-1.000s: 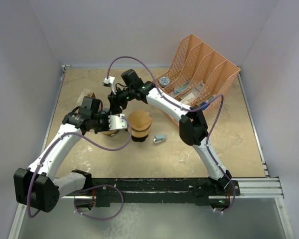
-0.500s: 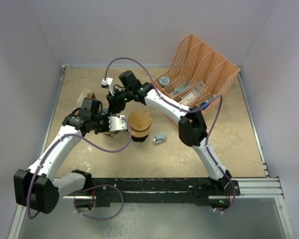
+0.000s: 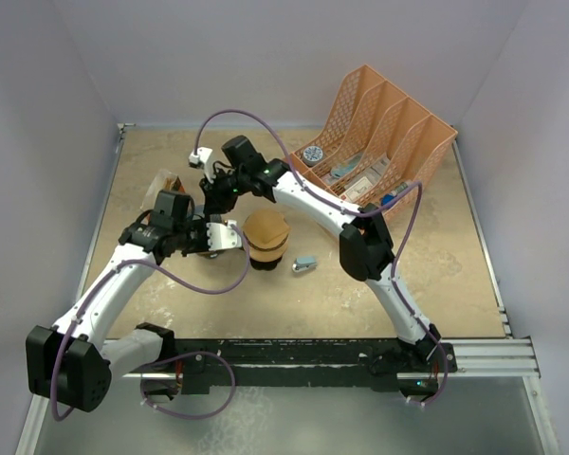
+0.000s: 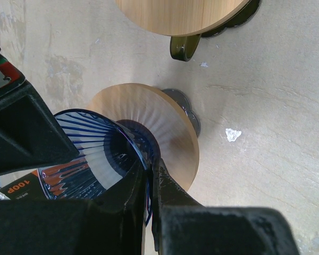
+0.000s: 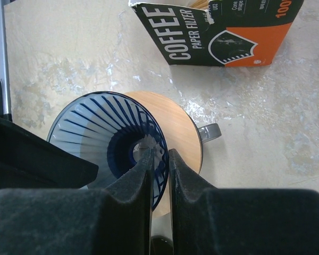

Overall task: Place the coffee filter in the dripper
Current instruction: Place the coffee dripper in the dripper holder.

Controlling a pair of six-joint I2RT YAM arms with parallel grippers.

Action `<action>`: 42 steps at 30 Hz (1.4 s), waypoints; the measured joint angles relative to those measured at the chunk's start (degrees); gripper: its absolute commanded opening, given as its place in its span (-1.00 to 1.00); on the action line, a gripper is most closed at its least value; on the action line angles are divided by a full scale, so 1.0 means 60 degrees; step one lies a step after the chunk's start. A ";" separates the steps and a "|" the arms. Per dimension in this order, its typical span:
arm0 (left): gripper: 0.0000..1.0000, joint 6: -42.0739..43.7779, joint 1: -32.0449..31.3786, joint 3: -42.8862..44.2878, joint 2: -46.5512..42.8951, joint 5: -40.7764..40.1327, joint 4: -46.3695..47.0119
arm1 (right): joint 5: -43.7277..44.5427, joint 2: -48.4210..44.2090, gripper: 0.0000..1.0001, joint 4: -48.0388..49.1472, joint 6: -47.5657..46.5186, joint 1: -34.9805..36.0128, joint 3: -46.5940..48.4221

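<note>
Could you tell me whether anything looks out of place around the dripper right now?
Yes: both the left gripper and the right gripper are pinching the rim of the same blue dripper, which appears to hold no filter. The coffee filter box stands upright nearby, its opened end ragged.
</note>
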 measured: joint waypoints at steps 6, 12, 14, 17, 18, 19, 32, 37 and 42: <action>-1.00 -0.0211 0.0004 -0.0219 -0.0127 -0.0044 0.0248 | 0.0546 -0.0040 -0.84 -0.0044 -0.0007 0.0157 0.0047; -1.00 -0.0342 0.0069 -0.0335 -0.0164 0.0000 0.0335 | 0.0940 -0.0066 -0.86 -0.0062 0.0000 0.0255 0.0051; -1.00 -0.0364 0.0131 -0.0350 -0.0153 0.0073 0.0328 | 0.1071 -0.0084 -0.86 -0.0073 -0.0004 0.0270 0.0051; -1.00 -0.0364 0.0233 -0.0353 -0.0109 0.0219 0.0310 | 0.1253 -0.0091 -0.87 -0.0073 0.0000 0.0317 0.0051; -1.00 -0.0364 0.0273 -0.0353 -0.0102 0.0273 0.0288 | 0.1300 -0.0095 -0.87 -0.0073 -0.0004 0.0331 0.0051; -1.00 -0.0364 0.0321 -0.0353 -0.0091 0.0342 0.0273 | 0.1344 -0.0098 -0.87 -0.0073 -0.0004 0.0335 0.0051; -1.00 -0.0331 0.0583 -0.0284 0.0106 0.0707 0.0248 | 0.1614 -0.0076 -0.87 -0.0113 -0.0036 0.0375 0.0127; -1.00 -0.0331 0.0659 -0.0277 0.0175 0.0849 0.0280 | 0.1639 -0.0036 -0.84 -0.0149 -0.0069 0.0375 0.0211; -1.00 -0.0339 0.0729 -0.0259 0.0244 0.0969 0.0295 | 0.1741 0.0025 -0.82 -0.0208 -0.0113 0.0375 0.0313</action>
